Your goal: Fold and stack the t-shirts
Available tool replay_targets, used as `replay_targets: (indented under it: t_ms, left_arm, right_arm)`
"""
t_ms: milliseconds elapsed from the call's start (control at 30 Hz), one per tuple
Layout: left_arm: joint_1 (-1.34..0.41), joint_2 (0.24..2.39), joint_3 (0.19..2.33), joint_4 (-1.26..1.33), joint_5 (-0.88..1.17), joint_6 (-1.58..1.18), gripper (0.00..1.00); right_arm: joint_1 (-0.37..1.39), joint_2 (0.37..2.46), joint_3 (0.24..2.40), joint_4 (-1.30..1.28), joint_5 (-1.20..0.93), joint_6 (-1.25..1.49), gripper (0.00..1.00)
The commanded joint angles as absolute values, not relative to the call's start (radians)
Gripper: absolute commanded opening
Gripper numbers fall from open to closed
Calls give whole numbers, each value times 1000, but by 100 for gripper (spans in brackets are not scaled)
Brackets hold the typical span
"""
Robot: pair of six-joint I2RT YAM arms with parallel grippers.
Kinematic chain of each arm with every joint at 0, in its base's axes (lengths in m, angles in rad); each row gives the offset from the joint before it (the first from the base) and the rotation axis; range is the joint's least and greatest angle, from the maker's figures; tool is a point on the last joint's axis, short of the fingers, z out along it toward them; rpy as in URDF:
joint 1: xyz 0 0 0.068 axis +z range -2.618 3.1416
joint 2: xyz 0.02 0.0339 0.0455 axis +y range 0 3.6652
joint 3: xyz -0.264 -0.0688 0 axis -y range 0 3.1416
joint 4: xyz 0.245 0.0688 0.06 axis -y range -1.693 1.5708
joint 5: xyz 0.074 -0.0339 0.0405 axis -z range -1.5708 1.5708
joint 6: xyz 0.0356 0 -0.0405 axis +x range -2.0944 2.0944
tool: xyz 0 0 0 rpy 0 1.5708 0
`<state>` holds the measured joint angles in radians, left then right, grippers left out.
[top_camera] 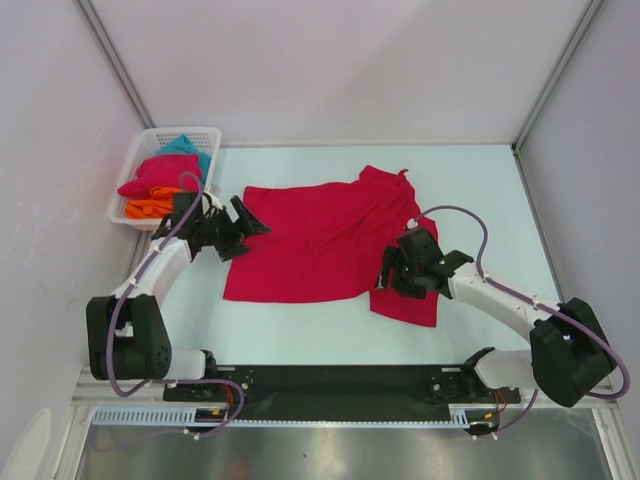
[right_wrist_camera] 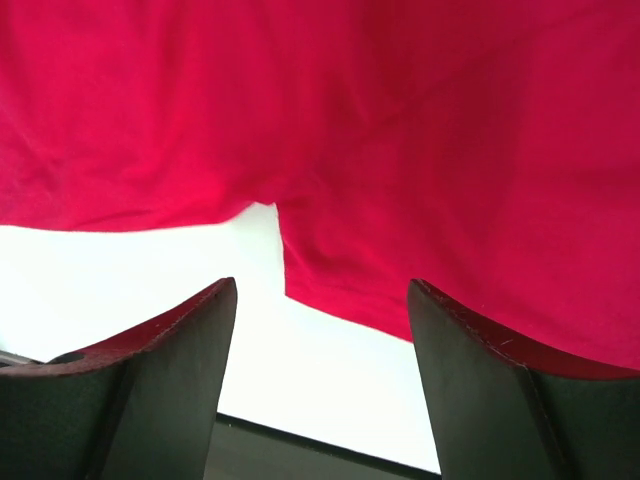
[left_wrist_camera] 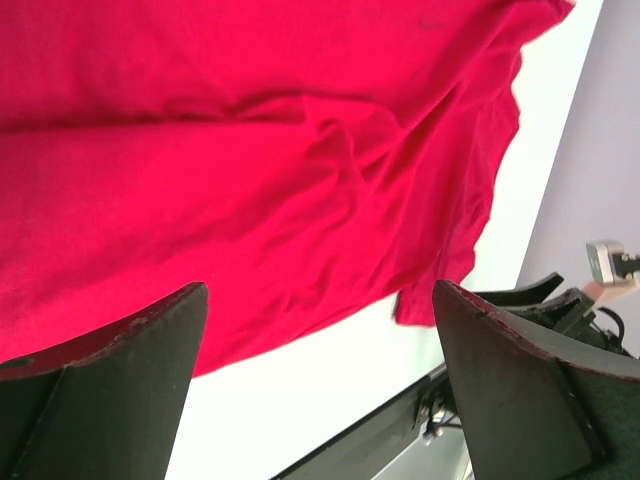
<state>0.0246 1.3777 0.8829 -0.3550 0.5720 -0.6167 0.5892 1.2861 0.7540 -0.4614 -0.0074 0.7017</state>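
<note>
A crimson-pink t-shirt (top_camera: pixel 320 238) lies spread out and rumpled in the middle of the table; it also fills the left wrist view (left_wrist_camera: pixel 250 170) and the right wrist view (right_wrist_camera: pixel 400 130). My left gripper (top_camera: pixel 243 232) is open and empty at the shirt's left edge. My right gripper (top_camera: pixel 392 276) is open and empty over the shirt's near right part, by the sleeve. More t-shirts lie bunched in the basket: a crimson-pink one (top_camera: pixel 152 177), an orange one (top_camera: pixel 146 207) and a teal one (top_camera: pixel 187 149).
A white mesh basket (top_camera: pixel 205 134) stands at the table's far left edge. Grey walls (top_camera: pixel 300 60) close in the back and both sides. A black rail (top_camera: pixel 340 378) runs along the near edge between the arm bases.
</note>
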Motion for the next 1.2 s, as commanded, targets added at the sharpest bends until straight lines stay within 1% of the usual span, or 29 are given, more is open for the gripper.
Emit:
replay_targets:
  t_ms: [0, 333, 800, 967, 1167]
  left_arm:
    - [9, 1313, 838, -399, 571, -551, 99]
    - [-23, 1200, 736, -400, 548, -555, 99]
    - [-37, 1206, 641, -316, 568, -577, 99]
    - [-41, 1197, 644, -313, 572, -580, 99]
    - [-54, 1187, 644, -310, 586, -558, 99]
  right_arm:
    - [609, 1253, 741, -423, -2, 778, 75]
    - [658, 1083, 634, -526, 109, 880, 75]
    - [726, 956, 612, -702, 199, 965, 73]
    - [787, 894, 589, -756, 248, 1038, 73]
    - [862, 891, 548, -772, 284, 1101, 70]
